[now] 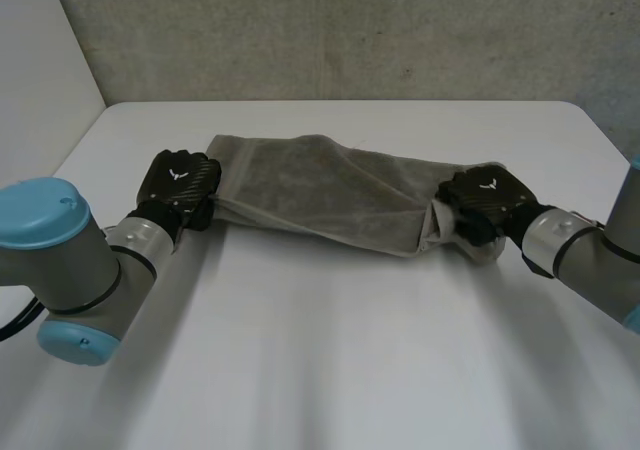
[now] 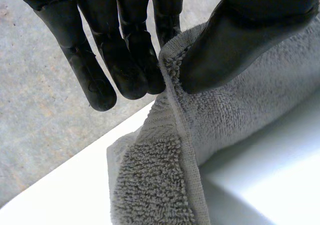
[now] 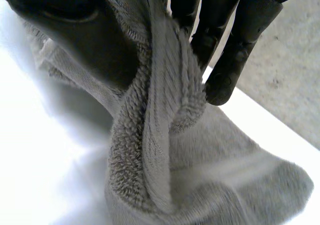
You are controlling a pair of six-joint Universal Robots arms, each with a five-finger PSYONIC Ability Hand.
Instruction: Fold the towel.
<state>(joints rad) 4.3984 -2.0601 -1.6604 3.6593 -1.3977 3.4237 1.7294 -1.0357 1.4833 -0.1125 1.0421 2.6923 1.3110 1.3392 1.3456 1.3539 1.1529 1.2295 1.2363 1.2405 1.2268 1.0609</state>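
Two pinches: L hand (image 1: 180,182), R hand (image 1: 487,198) clamp towel (image 1: 320,190) ends; R end's corner unclear.

White table (image 1: 330,370) before a rough grey wall (image 1: 350,30)

The towel (image 1: 320,195) stretches over the table (image 1: 330,350) between left hand (image 1: 180,182) and right hand (image 1: 487,198) (one per end).

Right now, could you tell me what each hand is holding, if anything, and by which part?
Both hold the towel: the left hand pinches the hemmed edge at one end, the right hand pinches the bunched edge at the opposite end.
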